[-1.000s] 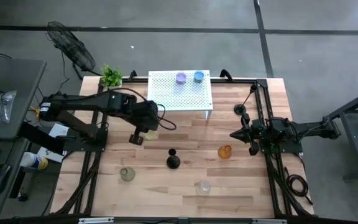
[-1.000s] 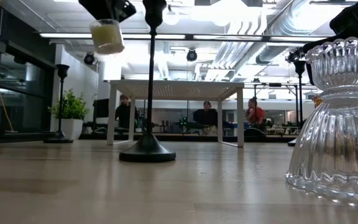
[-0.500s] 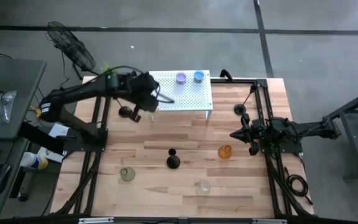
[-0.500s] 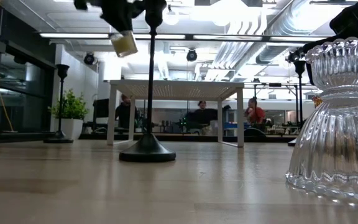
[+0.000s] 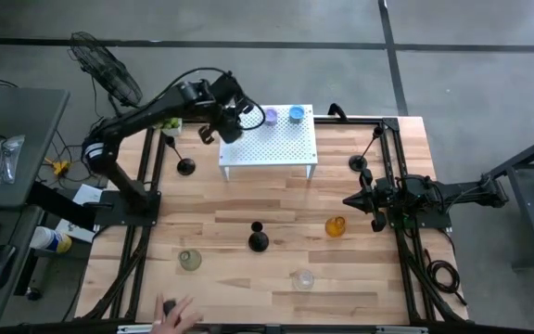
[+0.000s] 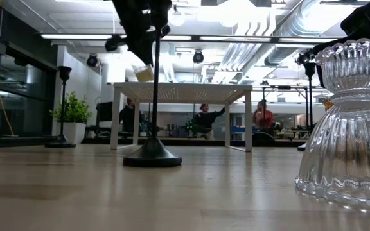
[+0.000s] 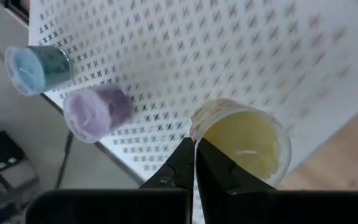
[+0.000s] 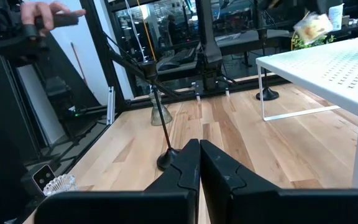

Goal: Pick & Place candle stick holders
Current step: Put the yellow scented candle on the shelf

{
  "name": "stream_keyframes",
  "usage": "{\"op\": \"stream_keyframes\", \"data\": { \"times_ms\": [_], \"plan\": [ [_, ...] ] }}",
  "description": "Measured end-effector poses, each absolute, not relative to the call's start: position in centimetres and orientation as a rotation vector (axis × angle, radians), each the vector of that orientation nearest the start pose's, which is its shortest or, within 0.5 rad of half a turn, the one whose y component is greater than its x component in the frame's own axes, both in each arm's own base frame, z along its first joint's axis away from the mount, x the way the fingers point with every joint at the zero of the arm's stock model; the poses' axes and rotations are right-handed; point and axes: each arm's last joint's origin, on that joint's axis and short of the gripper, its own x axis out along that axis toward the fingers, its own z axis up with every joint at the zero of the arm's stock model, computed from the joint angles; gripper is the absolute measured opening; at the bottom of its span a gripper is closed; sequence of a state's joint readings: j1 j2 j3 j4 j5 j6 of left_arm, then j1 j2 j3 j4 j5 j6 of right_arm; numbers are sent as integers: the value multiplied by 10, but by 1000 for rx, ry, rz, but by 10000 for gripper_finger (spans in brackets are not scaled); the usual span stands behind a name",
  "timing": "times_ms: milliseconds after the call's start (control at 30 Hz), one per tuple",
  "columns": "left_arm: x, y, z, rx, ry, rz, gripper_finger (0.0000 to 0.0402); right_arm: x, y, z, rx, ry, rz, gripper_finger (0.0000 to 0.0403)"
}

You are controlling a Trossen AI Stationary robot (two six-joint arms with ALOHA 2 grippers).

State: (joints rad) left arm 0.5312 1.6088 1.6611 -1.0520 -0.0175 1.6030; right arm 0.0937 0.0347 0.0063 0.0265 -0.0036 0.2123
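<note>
My left gripper (image 7: pixel 195 152) is shut on a yellow glass cup (image 7: pixel 244 140) above the left part of the white perforated shelf (image 5: pixel 281 147). The cup also shows in the low view (image 6: pixel 144 72). A purple cup (image 5: pixel 270 116) and a blue cup (image 5: pixel 296 114) stand on the shelf's far edge. Three black candlesticks stand on their round bases on the table: one at the left (image 5: pixel 185 167), one in the middle (image 5: pixel 259 239), one at the right (image 5: pixel 358 164). An amber cup (image 5: pixel 336 225), a pale green cup (image 5: pixel 189 261) and a clear cup (image 5: pixel 303 277) stand on the table. My right gripper (image 5: pixel 349 200) is shut and empty at the right. My left gripper pinches the yellow cup's rim (image 7: pixel 197 127) between its two fingers, at one side of the cup. The fingers come from above, slanting down. The cup is lifted clear of the shelf and tilted, its open mouth turned toward the wrist camera.
A small green plant (image 6: pixel 74 112) stands at the table's far left corner, partly behind my left arm in the high view. A person's hand (image 5: pixel 176 314) shows at the table's near edge. The shelf's middle and near part is bare.
My left gripper has carried the yellow cup from over the table's middle left toward the far edge and then right, over the white shelf, staying shut on it. The cup has tipped. A person's hand has come in at the near edge.
</note>
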Motion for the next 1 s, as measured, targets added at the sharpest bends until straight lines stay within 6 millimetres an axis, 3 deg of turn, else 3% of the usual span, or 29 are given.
{"op": "stream_keyframes", "data": {
  "times_ms": [200,533,700,1000],
  "plan": [
    [289,192,356,1285,1093,-386,0,99,9,166,212,12,96,2],
    [293,218,358,1214,1134,-300,0,99,9,165,212,12,96,2],
    [291,219,357,1059,1146,-208,0,99,9,165,212,12,97,2],
    [285,232,369,492,1119,363,0,99,9,165,212,12,97,2]
  ]
}}
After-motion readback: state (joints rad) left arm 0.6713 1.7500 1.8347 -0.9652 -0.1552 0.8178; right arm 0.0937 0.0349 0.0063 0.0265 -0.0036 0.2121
